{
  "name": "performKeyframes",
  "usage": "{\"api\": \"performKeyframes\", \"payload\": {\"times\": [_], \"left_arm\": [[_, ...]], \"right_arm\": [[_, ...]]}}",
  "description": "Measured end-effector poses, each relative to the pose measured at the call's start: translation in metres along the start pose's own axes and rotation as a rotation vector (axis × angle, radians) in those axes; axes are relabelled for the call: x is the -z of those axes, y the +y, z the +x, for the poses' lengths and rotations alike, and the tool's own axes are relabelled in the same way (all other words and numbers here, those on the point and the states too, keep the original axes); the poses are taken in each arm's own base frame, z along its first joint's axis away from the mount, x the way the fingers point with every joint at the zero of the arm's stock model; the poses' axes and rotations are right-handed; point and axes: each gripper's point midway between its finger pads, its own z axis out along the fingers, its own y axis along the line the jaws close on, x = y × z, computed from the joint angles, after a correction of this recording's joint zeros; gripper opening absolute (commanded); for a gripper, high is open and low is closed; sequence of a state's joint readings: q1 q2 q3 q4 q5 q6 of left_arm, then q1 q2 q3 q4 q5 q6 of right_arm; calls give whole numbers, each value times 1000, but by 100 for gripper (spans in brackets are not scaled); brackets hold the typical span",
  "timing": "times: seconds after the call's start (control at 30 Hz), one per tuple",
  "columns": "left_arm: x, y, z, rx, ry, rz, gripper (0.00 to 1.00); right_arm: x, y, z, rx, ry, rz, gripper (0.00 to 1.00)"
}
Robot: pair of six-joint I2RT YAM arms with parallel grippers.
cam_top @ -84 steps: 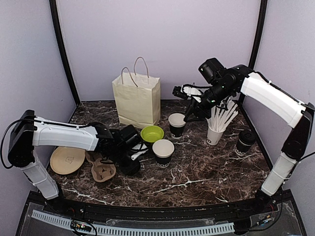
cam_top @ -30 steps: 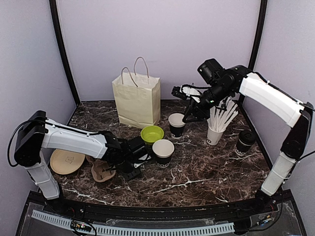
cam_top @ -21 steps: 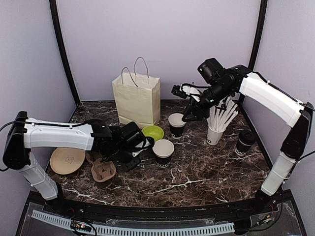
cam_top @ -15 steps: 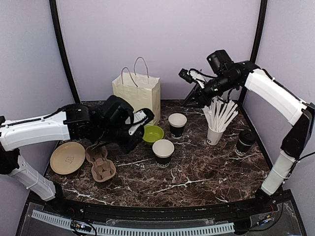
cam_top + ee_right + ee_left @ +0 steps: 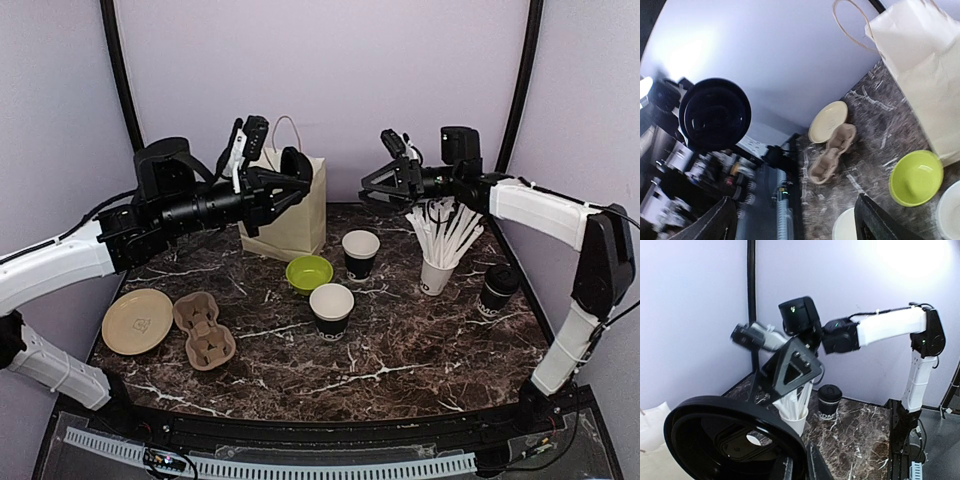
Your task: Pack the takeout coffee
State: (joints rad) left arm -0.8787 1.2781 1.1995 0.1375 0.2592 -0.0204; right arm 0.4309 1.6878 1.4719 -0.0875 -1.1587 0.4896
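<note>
Black lid [image 5: 730, 440], clamped in left fingers [image 5: 275, 192], hangs high facing the wide-open, empty right fingers [image 5: 715, 225]; likely a handover for capping a cup [image 5: 331, 308].

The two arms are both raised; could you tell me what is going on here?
The left arm's fingers are shut on a black lid, held in mid-air. The right arm's fingers, open, face it across a gap. On the table, two coffee cups stand open and a third is lidded.
</note>
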Motion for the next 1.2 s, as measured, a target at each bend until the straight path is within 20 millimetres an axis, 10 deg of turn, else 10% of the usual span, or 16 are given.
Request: {"api": "performKeyframes", "payload": {"times": [0.57, 1.2], "left_arm": [[-15, -20, -10, 55, -158, 210, 11], [-34, -22, 16, 117, -102, 264, 11]], "right_arm": [[-41, 89, 11, -73, 66, -374, 98], [-56, 79, 4, -73, 84, -313, 87]]}}
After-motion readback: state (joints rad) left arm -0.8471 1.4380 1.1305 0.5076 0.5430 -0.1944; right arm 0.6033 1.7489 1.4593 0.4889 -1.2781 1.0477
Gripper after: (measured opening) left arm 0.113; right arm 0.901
